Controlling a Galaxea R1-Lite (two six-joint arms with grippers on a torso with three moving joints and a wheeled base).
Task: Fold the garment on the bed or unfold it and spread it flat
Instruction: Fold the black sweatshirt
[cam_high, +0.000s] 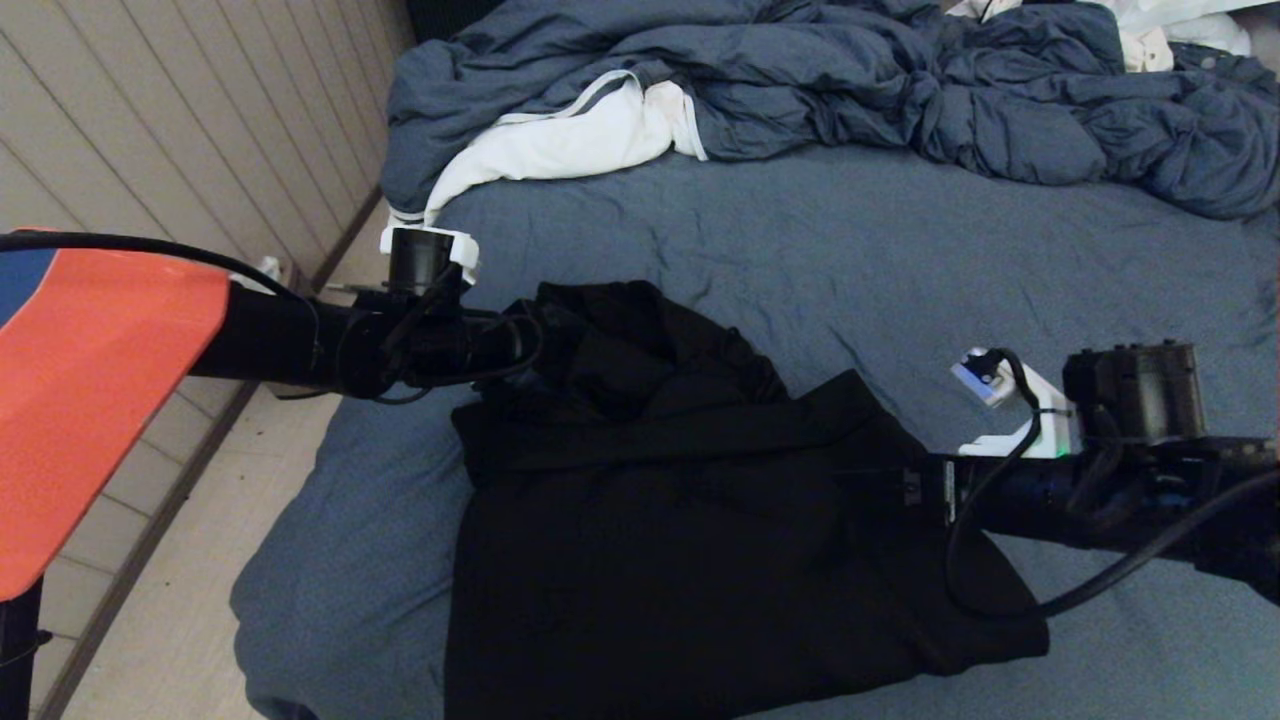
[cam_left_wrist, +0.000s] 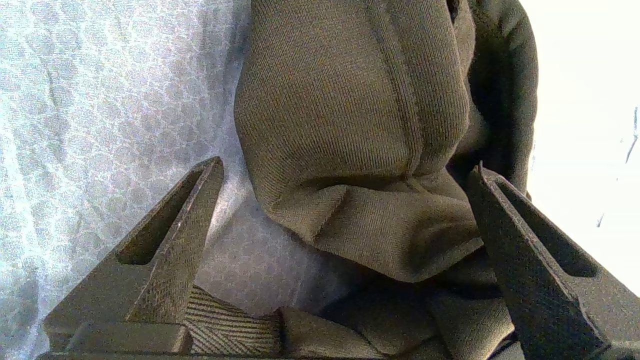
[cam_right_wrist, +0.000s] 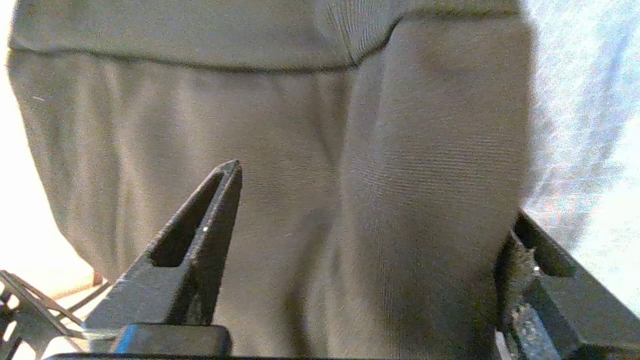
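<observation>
The black hoodie (cam_high: 700, 520) lies bunched and partly folded on the blue-grey bed (cam_high: 900, 260), near its front edge. My left gripper (cam_high: 535, 345) is at the hoodie's upper left corner. In the left wrist view this gripper (cam_left_wrist: 347, 167) stands open, with a rumpled fold of hoodie (cam_left_wrist: 350, 100) between its fingers and bare sheet (cam_left_wrist: 100, 100) beside it. My right gripper (cam_high: 890, 485) reaches in over the hoodie's right side. In the right wrist view it (cam_right_wrist: 375, 200) is open wide, and smooth hoodie cloth (cam_right_wrist: 300, 125) spans the gap between its fingers.
A rumpled blue-grey comforter (cam_high: 800, 80) fills the back of the bed, with a white cloth (cam_high: 570, 140) tucked under its left end. The bed's left edge drops to a tiled floor (cam_high: 180, 560) beside a panelled wall (cam_high: 150, 120). Bare sheet lies between hoodie and comforter.
</observation>
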